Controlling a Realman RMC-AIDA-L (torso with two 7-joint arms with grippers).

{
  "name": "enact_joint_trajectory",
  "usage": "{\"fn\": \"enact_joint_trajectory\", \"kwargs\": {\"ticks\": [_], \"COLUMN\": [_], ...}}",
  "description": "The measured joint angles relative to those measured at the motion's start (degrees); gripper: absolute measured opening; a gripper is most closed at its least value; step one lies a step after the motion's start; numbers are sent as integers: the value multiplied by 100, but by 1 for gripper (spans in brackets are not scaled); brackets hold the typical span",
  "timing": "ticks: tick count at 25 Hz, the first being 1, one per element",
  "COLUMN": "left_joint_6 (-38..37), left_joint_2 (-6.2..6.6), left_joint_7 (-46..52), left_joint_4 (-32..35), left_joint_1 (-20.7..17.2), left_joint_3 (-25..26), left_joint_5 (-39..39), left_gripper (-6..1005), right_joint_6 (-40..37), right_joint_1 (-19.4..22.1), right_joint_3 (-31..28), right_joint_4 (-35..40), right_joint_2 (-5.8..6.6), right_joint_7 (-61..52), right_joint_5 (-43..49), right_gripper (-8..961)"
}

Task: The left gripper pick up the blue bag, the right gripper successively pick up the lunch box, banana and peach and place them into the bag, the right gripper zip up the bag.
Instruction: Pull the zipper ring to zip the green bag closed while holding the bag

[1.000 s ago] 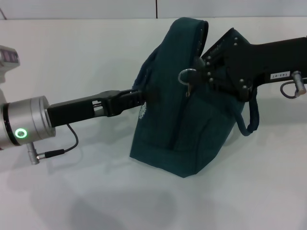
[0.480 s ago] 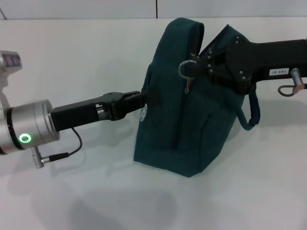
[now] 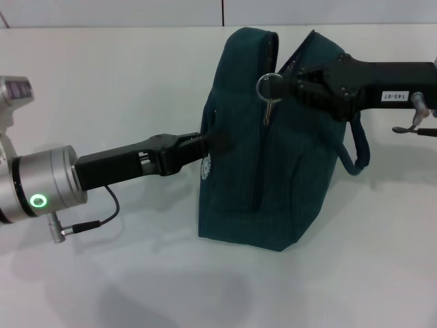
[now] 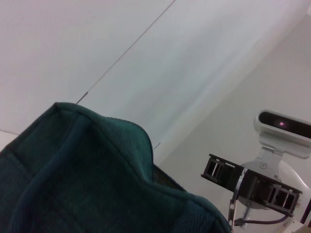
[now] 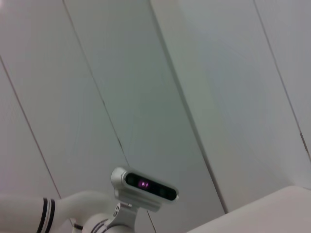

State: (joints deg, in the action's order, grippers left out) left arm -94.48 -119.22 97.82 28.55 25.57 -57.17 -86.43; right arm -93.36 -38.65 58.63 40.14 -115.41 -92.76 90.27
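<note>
The blue bag (image 3: 287, 178) stands upright on the white table (image 3: 123, 75), its top partly open. My left gripper (image 3: 203, 143) is shut on the bag's left side, just above the round white logo (image 3: 204, 167). My right gripper (image 3: 290, 85) is at the bag's top right and is shut on the metal ring pull (image 3: 268, 86) of the zipper. The bag's fabric fills the lower part of the left wrist view (image 4: 87, 184). The lunch box, banana and peach are out of view.
One loop handle (image 3: 358, 154) hangs down the bag's right side under my right arm. A cable (image 3: 89, 222) loops from my left wrist to the gripper. The right wrist view shows wall panels, my head camera (image 5: 146, 187) and a corner of the table.
The right gripper has moved farther back with the ring pull and levelled out. The bag has straightened upright and shifted slightly right. The left gripper followed a little to the right.
</note>
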Motion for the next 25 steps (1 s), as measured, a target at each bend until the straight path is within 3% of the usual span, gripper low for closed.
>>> {"fn": "enact_joint_trajectory", "kwargs": {"ticks": [20,25], "left_joint_6": [-101,-204], "left_joint_2": [-4,-4], "left_joint_7": [-9,-48], "left_joint_4": [2,2], "left_joint_1": [-50,-130], "left_joint_3": [-31,-26], "left_joint_5": [-15,-5], "left_gripper": [54,53], "right_joint_6": [141,187], "right_joint_1": [107,70], "right_joint_3": [-278,-625], "right_joint_4": [-204,-558], "right_joint_2": [20,61], "right_joint_7": [-365,-411], "right_joint_5": [-79,-119], "right_gripper": [10,10]}}
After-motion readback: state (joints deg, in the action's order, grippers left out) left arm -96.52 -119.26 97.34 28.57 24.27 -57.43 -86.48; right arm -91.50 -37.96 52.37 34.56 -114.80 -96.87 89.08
